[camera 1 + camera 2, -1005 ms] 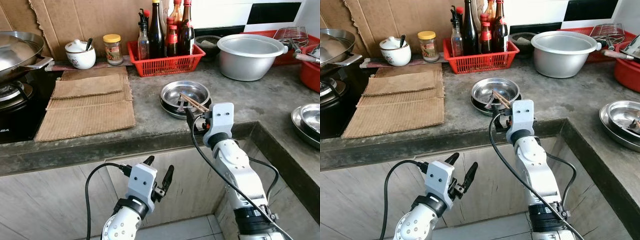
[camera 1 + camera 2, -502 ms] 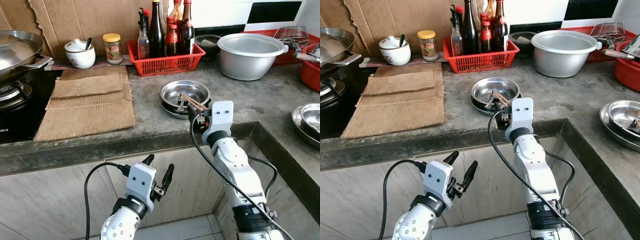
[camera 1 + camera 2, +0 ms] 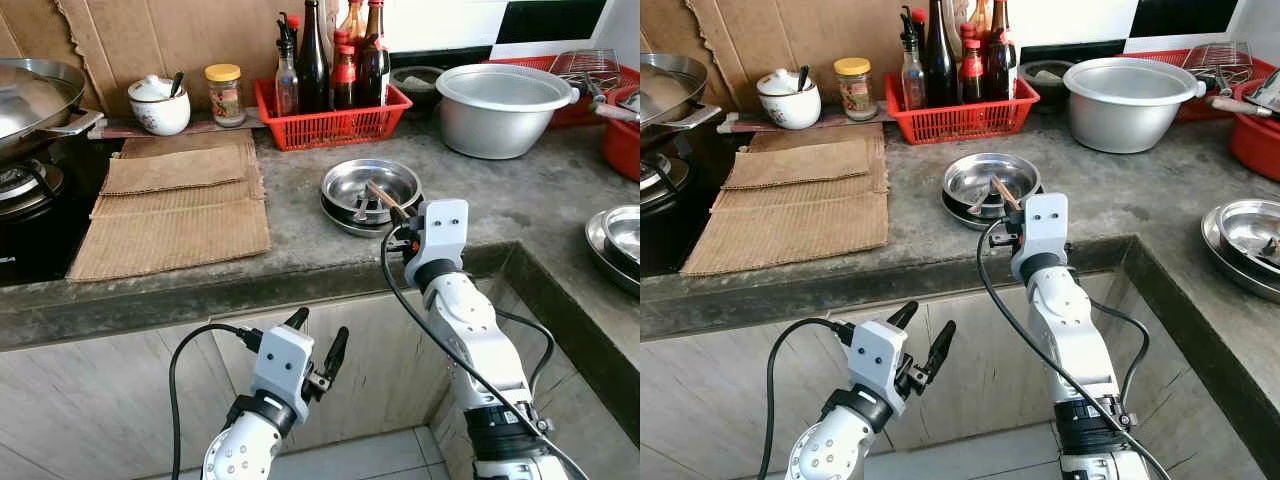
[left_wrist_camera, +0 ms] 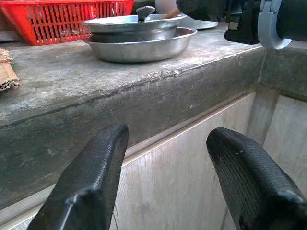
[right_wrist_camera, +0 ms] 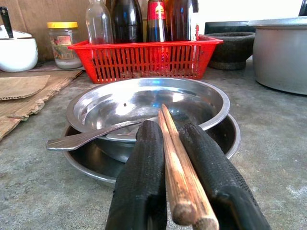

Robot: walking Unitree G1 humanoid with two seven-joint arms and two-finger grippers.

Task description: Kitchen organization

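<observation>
Two stacked steel bowls (image 3: 340,188) sit on the concrete counter near its front edge, and a metal spoon (image 5: 91,136) lies across the rim of the upper one. My right gripper (image 3: 397,236) is at the counter edge just in front of them, shut on a pair of wooden chopsticks (image 5: 175,158). The chopsticks (image 3: 385,198) slant up and away over the bowls. My left gripper (image 3: 320,328) hangs open and empty below the counter, in front of the cabinet door; its fingers (image 4: 91,182) face the counter's edge.
A red basket of bottles (image 3: 330,125) stands behind the bowls, with a large steel pot (image 3: 500,110) to its right. Cardboard sheets (image 3: 175,205) lie on the left, next to a wok on the stove (image 3: 30,100). More steel dishes (image 3: 615,240) sit at the far right.
The right gripper has closed on the chopsticks, so they now slant more steeply over the bowls. The left arm has not moved.
</observation>
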